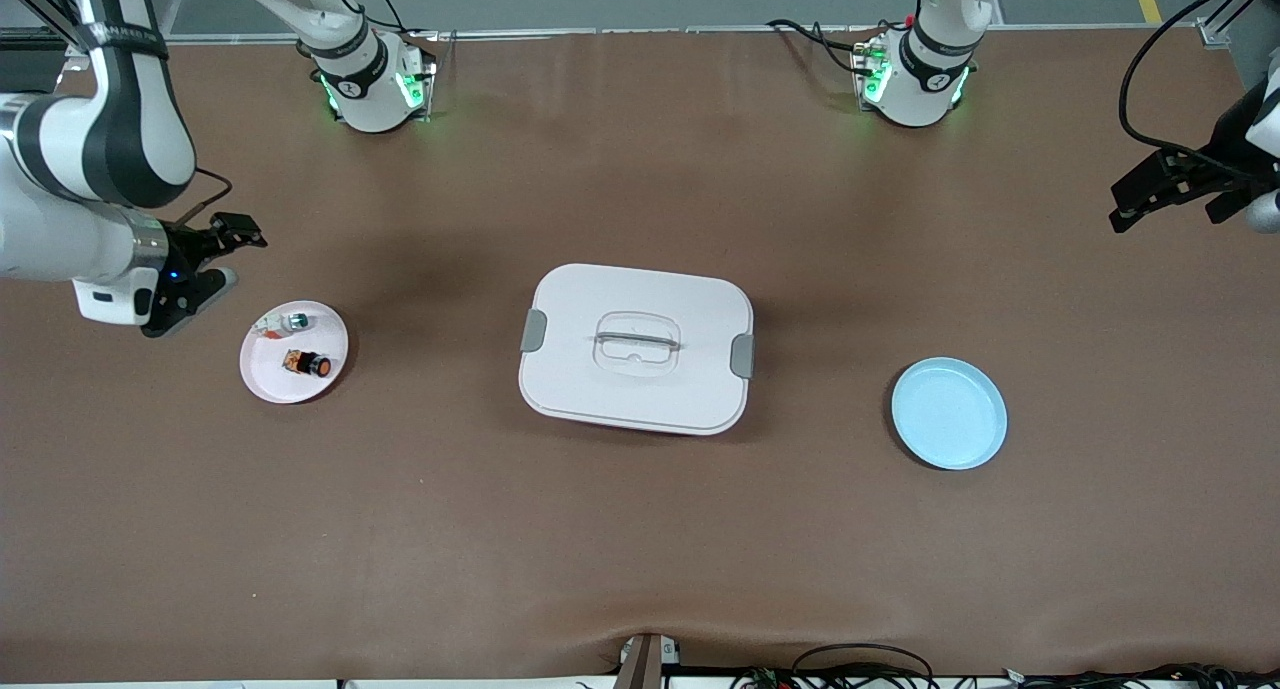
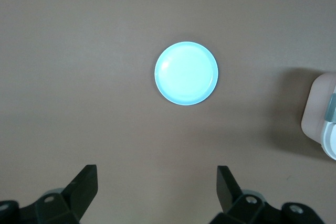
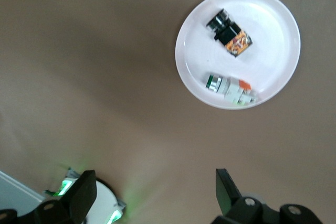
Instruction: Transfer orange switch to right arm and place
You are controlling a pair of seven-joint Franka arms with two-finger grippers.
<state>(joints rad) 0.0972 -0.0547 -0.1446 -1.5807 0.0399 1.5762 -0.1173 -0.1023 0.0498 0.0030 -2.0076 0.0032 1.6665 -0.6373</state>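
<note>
The orange switch [image 1: 308,363], a tiny black cylinder with an orange cap, lies on its side on a small white plate [image 1: 270,381] toward the right arm's end of the table. In the right wrist view the switch [image 3: 229,34] lies on this plate [image 3: 273,24] next to a white-and-green part [image 3: 231,88]. My right gripper [image 1: 232,256] hangs open and empty over the bare table beside the plate, its fingertips [image 3: 84,190] wide apart. My left gripper [image 1: 1170,214] is open and empty over the table's other end, and in its wrist view the fingertips [image 2: 84,182] are spread.
A white lidded box [image 1: 637,347] with grey clasps sits mid-table. A light blue plate [image 1: 948,412] lies empty toward the left arm's end and also shows in the left wrist view as the blue plate [image 2: 186,73]. The white-and-green part [image 1: 290,321] shares the white plate.
</note>
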